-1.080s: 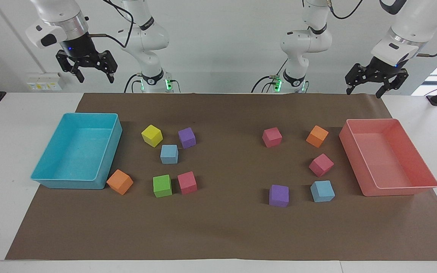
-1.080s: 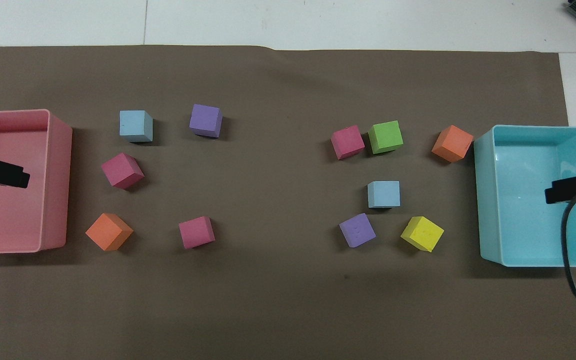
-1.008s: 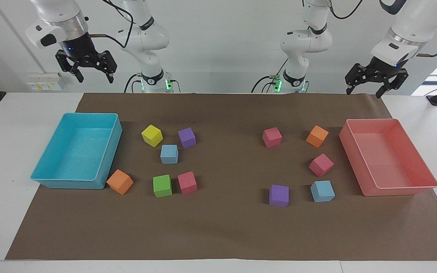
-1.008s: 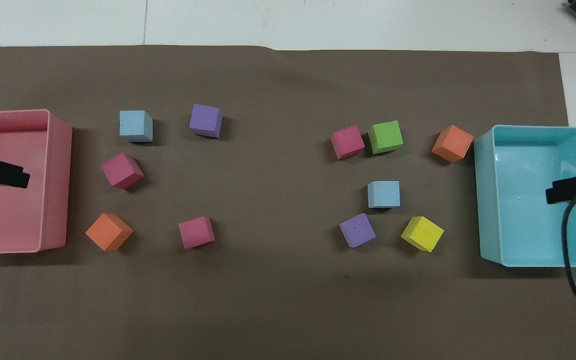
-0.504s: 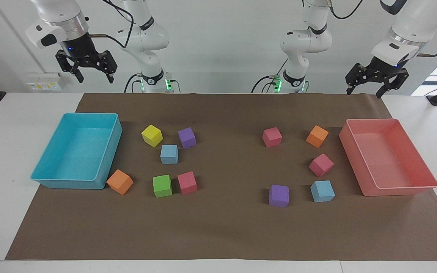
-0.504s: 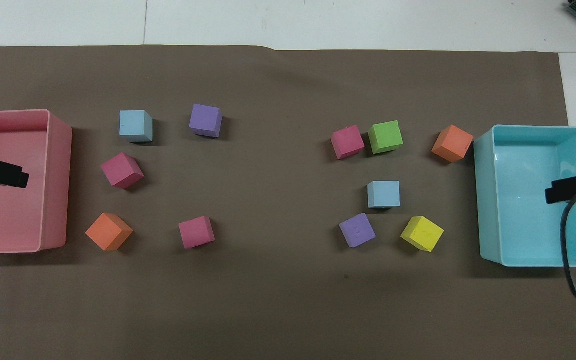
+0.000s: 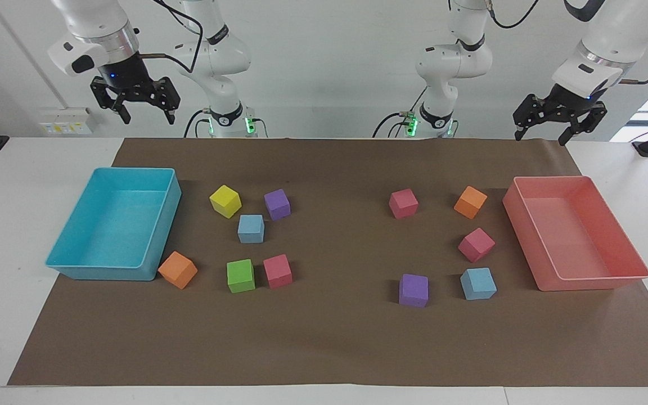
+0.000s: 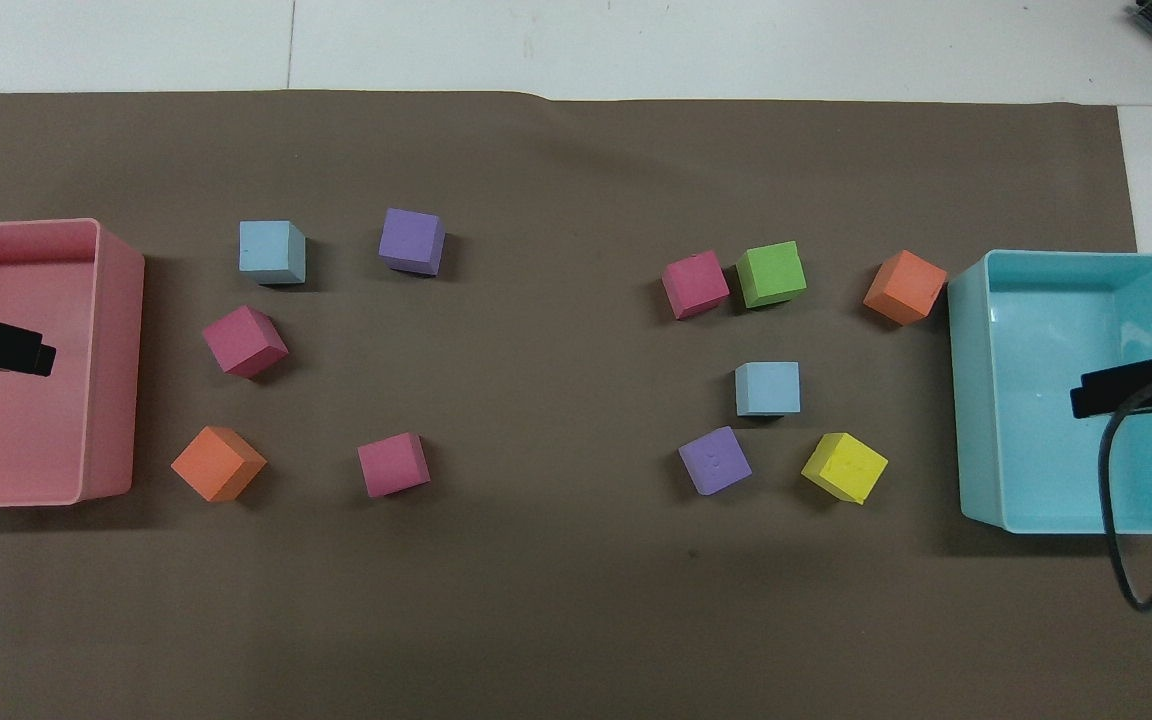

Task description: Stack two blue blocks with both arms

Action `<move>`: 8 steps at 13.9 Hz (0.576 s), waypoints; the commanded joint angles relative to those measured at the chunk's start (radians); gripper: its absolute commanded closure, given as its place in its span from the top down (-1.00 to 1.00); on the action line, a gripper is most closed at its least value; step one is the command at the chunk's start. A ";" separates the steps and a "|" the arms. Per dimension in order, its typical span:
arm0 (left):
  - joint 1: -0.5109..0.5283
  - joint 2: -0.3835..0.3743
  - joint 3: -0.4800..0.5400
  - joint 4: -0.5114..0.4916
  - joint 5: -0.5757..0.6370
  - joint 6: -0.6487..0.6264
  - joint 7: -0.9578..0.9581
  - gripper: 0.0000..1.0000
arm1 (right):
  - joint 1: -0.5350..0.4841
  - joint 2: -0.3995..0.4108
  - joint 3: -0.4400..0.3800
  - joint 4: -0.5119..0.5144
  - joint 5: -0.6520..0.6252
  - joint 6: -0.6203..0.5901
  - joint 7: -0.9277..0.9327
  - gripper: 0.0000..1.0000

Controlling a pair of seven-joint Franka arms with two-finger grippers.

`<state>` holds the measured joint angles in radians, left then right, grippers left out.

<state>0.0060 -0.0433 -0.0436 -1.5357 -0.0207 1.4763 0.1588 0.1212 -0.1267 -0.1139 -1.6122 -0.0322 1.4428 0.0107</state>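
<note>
Neither blue block has been picked up. One blue block (image 7: 251, 228) sits toward the right arm's end of the tabletop, ringed by a yellow cube (image 7: 225, 201), a purple cube (image 7: 277, 203), a green cube (image 7: 241, 275) and a pink cube (image 7: 277, 271). The other blue block (image 7: 478, 283) sits toward the left arm's end, farther from the robots, just beside a second purple cube (image 7: 413, 290) and near a pink cube (image 7: 476, 244).

The right gripper (image 7: 142, 110) hangs high near the turquoise bin (image 7: 79, 273), its fingers apart and empty. The left gripper (image 7: 543, 128) hangs high near the pink bin (image 7: 594, 284), its fingers also apart and empty.

Likely trouble: the first block is crowded, so fingers coming down spread could nudge the yellow or purple neighbour, or clip the block and turn it. The foam is probably light and soft, so a hard squeeze may deform it, and an off-centre release could let the top block tip off. Both arms meeting over one stack could also collide.

Count: two blue blocks, two purple cubes, three pink, two orange, one yellow, one green, two bins, two grippers.
</note>
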 commanded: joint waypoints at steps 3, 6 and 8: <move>0.014 0.008 -0.007 0.026 -0.001 -0.024 0.007 1.00 | -0.003 -0.027 0.003 -0.035 0.000 0.016 -0.012 1.00; 0.014 0.008 -0.007 0.026 -0.001 -0.024 0.007 1.00 | -0.006 -0.027 -0.001 -0.032 0.002 0.007 -0.014 1.00; 0.014 0.008 -0.007 0.026 -0.001 -0.024 0.007 1.00 | -0.002 -0.033 0.002 -0.047 0.005 0.021 -0.012 1.00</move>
<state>0.0060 -0.0433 -0.0436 -1.5357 -0.0207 1.4763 0.1588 0.1206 -0.1302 -0.1163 -1.6214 -0.0321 1.4428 0.0107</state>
